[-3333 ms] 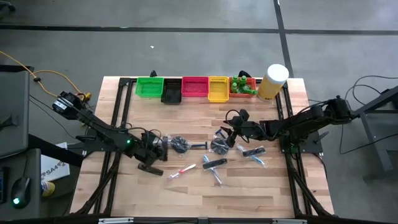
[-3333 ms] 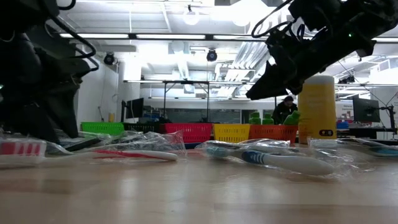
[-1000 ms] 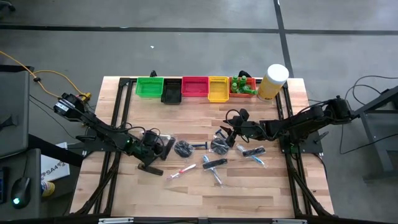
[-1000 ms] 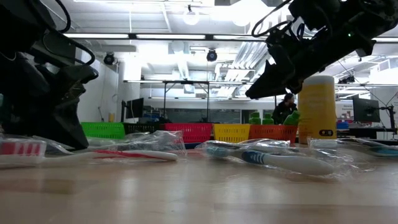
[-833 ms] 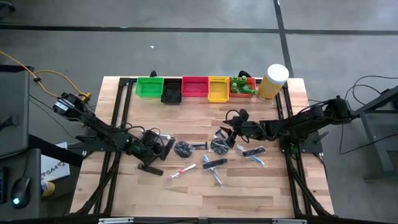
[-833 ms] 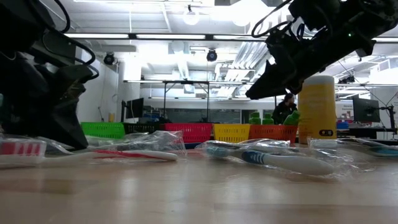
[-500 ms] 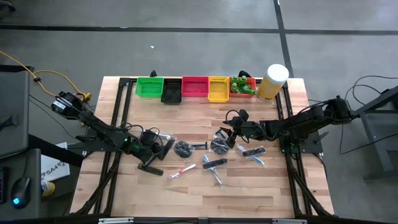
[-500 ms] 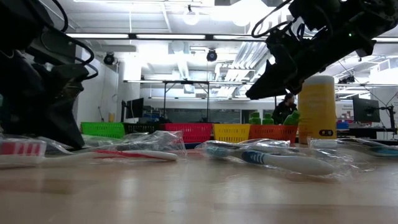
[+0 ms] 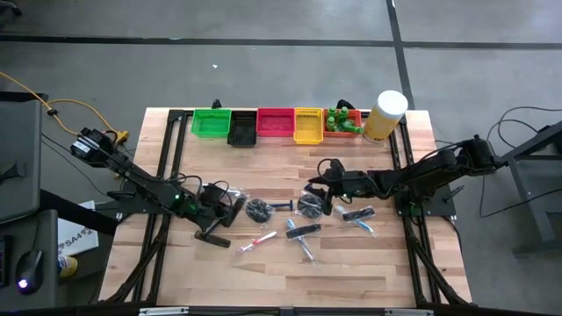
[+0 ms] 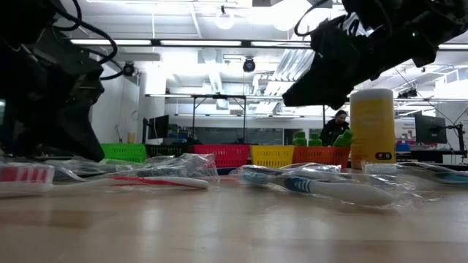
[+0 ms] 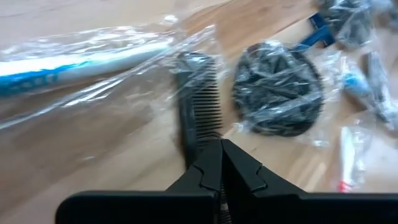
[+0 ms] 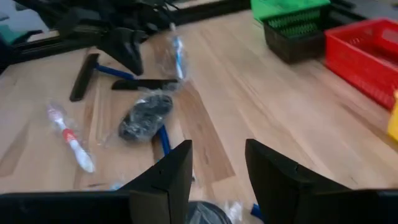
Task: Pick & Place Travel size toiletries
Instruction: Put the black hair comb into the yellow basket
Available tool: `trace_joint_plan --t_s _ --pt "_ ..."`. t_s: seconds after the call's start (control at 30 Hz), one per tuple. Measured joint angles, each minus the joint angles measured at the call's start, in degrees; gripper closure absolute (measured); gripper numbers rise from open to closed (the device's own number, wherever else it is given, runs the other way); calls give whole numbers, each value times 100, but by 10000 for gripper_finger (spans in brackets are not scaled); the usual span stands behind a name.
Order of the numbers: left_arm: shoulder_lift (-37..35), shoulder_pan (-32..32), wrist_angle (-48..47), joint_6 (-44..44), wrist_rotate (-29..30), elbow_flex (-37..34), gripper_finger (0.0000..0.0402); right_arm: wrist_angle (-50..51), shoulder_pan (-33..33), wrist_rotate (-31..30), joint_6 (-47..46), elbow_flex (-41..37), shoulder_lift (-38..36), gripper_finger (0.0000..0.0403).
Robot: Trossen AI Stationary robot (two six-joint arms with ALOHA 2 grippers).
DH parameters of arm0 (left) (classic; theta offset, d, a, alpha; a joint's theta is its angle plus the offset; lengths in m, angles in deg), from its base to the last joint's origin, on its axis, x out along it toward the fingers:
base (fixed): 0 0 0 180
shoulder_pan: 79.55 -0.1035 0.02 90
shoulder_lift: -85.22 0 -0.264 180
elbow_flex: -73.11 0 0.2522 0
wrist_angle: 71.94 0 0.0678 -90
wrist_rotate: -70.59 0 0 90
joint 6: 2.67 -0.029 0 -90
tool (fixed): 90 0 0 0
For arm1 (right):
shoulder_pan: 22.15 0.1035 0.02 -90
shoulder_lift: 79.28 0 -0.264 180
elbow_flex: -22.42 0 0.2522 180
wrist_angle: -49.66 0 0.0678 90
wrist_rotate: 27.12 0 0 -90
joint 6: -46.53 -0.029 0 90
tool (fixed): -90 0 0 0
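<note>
The travel size toiletries lie scattered across the middle of my table, most of them in crinkled clear wrap, and I take the dark round disc near the centre as my landmark. Just to the left of that disc lies a black comb in its wrap, and my left gripper sits right at the comb's near end with its two fingers pressed together, tips meeting; I cannot tell whether they pinch the wrap or merely touch it. Beyond the comb, on the side away from the disc, a white and blue toothbrush rests in its own wrapper. To the right of the landmark disc a second dark disc lies, with a blue handle between the two. In front of the disc, toward the table's near edge, a pink toothbrush lies slanted. My right gripper hovers above the table to the right of the landmark disc, over the second disc, its fingers apart with nothing between them. Well behind the disc, along the far edge, stand the green bin, black bin, red bin, yellow bin and an orange bin holding little green bottles, with the pale-yellow cylinder beside it.
</note>
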Motion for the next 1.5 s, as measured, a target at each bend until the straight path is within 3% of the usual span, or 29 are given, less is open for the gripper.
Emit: trace_joint_plan --t_s 0.1,0.4,0.63,0.73,0.93,1.2,1.5 --pt "0 0 -183 -22 2 57 401 -67 78 5 143 138 74 261" --pt "-4 0 -724 -347 49 320 402 1105 48 45 661 1537 639 261" --pt "-7 0 -779 -497 157 322 402 1198 -225 761 975 2352 1528 265" --pt "-25 0 -788 -627 221 322 401 1176 -265 949 1183 2828 2033 291" --pt "-330 0 -978 -766 280 324 401 1269 -332 1612 1644 3913 3044 390" --pt "-963 0 -1390 -1187 258 324 401 1825 -511 2092 1593 5284 4150 400" --pt "-1169 0 -1935 -1045 74 320 401 2120 -494 2066 1666 5991 4816 401"
